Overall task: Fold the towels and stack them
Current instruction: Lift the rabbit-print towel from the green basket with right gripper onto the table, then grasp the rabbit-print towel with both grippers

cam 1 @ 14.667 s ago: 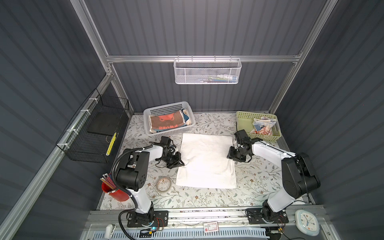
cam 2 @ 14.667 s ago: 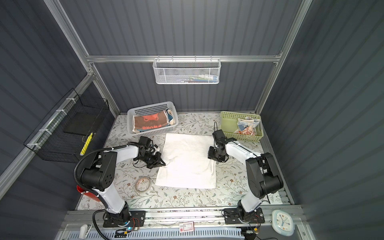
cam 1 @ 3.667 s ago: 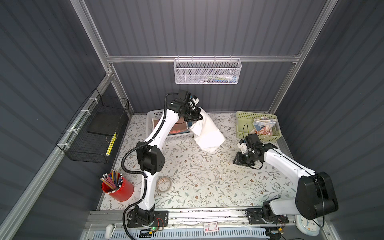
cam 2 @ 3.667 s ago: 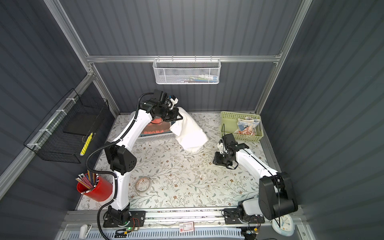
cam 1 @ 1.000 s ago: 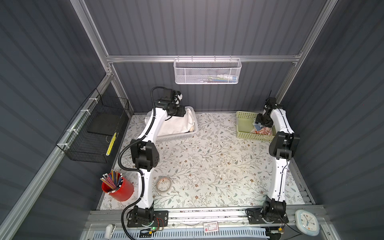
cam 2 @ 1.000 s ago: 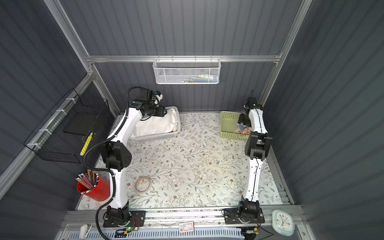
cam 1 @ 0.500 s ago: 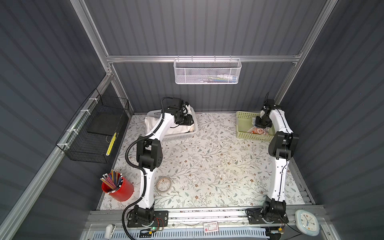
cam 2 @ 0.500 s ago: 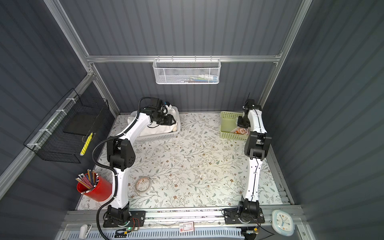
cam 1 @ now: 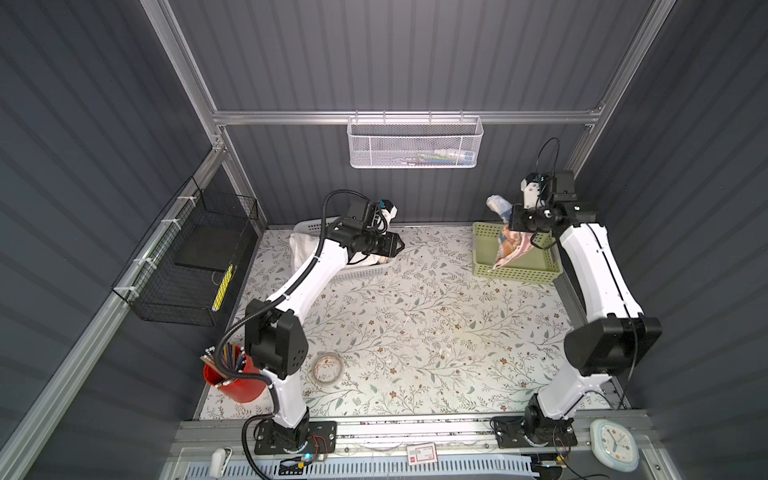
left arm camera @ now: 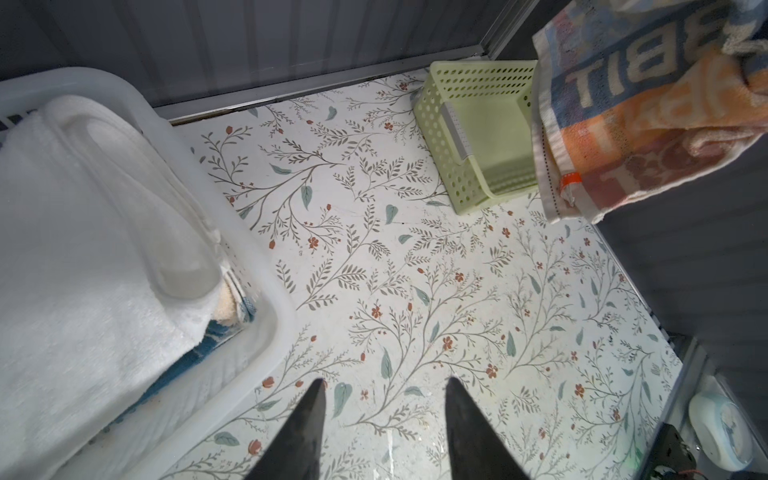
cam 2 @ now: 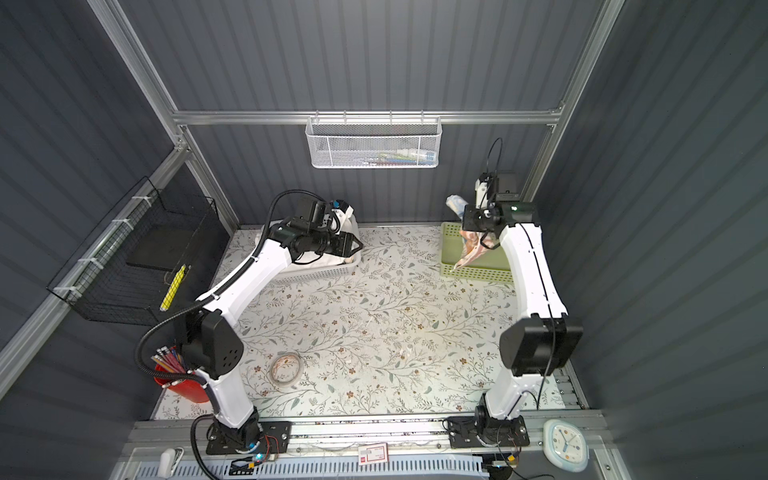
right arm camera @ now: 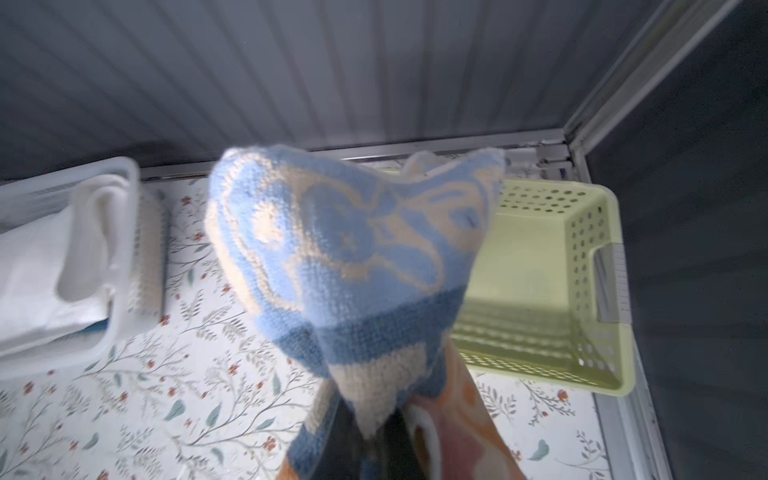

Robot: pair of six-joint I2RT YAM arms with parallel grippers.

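**Lettered towel held over the green basket; white towel folded in the white one**

The flowered worktop [cam 1: 415, 324] carries everything. The left arm [cam 1: 307, 278] reaches from the front edge to the far-left corner. The right arm [cam 1: 598, 266] rises along the right edge to the far-right corner.

The white basket [cam 1: 357, 272] sits at the far-left corner and the green basket [cam 1: 519, 272] at the far-right corner, well apart, both against the far edge.

The white towel [left arm camera: 83, 249] lies folded on top inside the white basket. Under it, at the end of the basket nearer the middle of the worktop, the edge of the blue towel [left arm camera: 208, 336] shows with a cream strip. The lettered towel [left arm camera: 648, 104], in orange and blue blocks with pale letters, hangs in the air above the green basket. Its bunched upper end pokes out above the grip and the rest drapes down toward the basket. Whether its lowest tip touches the basket cannot be told.

The right gripper [cam 1: 512, 219] is clenched on the lettered towel near its upper end. The left gripper [left arm camera: 384, 384] is released, its fingers apart with nothing between them. It hovers above the worktop just beside the white basket's end, near the far edge.

A red cup [cam 1: 232, 382] of pencils stands at the front-left corner. A tape roll [cam 1: 328, 368] lies near it, by the front edge.
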